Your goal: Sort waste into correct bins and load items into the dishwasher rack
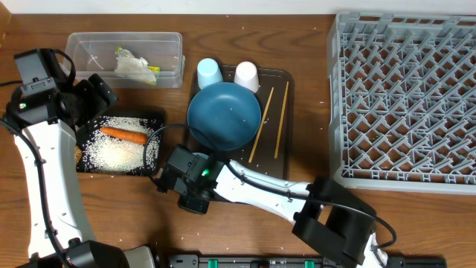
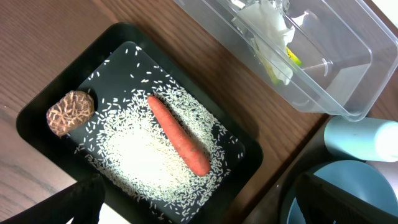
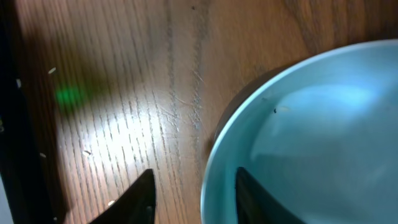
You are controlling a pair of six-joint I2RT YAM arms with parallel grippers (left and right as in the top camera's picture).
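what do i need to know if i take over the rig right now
left gripper: open, over the black tray.
right gripper: open, jaws either side of the bowl rim, not clamped.
done: carrot, lump, rice in black tray; tissue, wrapper in tub.
left: bowl, blue cup, white cup, chopsticks on brown tray; rack holds nothing.

brown wood-grain table [image 1: 297,45]. black tray [image 2: 109,59] w/ white rice [image 2: 140,155], orange carrot [image 2: 179,135], brown lump [image 2: 70,112] w/ crackled pale lines. clear tub [image 2: 336,93]: white tissue [image 2: 267,25], yellow-green wrapper [image 2: 292,57]. dark-blue bowl [image 1: 223,114], lt-blue cup [image 1: 209,73], white cup [image 1: 246,75], pale wood chopsticks [image 1: 260,125], dk brown tray [image 1: 264,158]. grey lattice rack [image 1: 405,97].
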